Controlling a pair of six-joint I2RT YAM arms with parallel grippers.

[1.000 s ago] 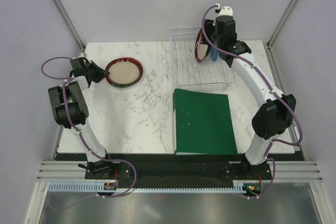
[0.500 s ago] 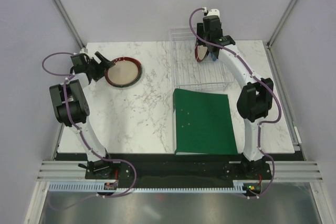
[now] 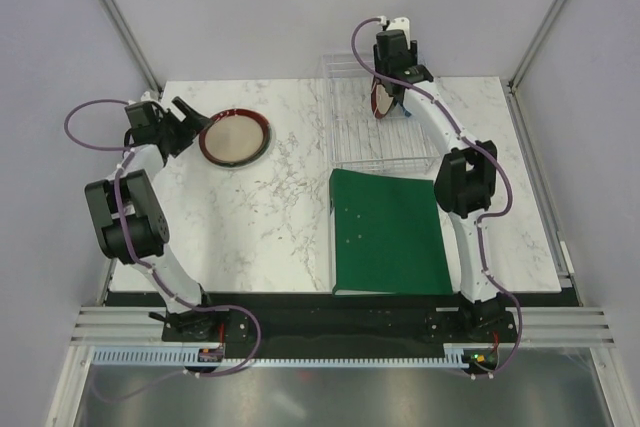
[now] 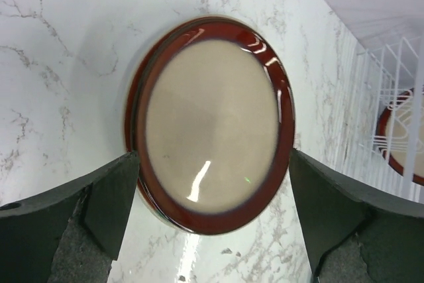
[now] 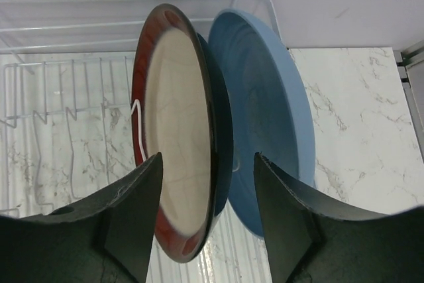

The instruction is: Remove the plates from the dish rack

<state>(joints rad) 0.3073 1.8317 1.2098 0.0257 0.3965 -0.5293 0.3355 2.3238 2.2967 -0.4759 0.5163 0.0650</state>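
A dark-red-rimmed plate with a cream centre (image 3: 235, 137) lies flat on the marble table (image 3: 270, 217) at the back left. My left gripper (image 3: 185, 115) is open just left of it; in the left wrist view its fingers (image 4: 99, 210) flank the plate's (image 4: 212, 117) near edge without touching. In the clear dish rack (image 3: 360, 142) a second red-rimmed plate (image 5: 173, 137) and a light blue plate (image 5: 268, 111) stand upright. My right gripper (image 5: 207, 164) is open, its jaws on either side of the red-rimmed plate's edge with gaps on both sides.
A flat green folder (image 3: 390, 232) lies in front of the rack. The rack's thin wire dividers (image 5: 66, 91) stand to the left of the upright plates. The cell's frame posts stand at the back corners.
My left gripper has opened beside the plate on the table and risen a little. The right arm has come down above the rack, over the upright plates.
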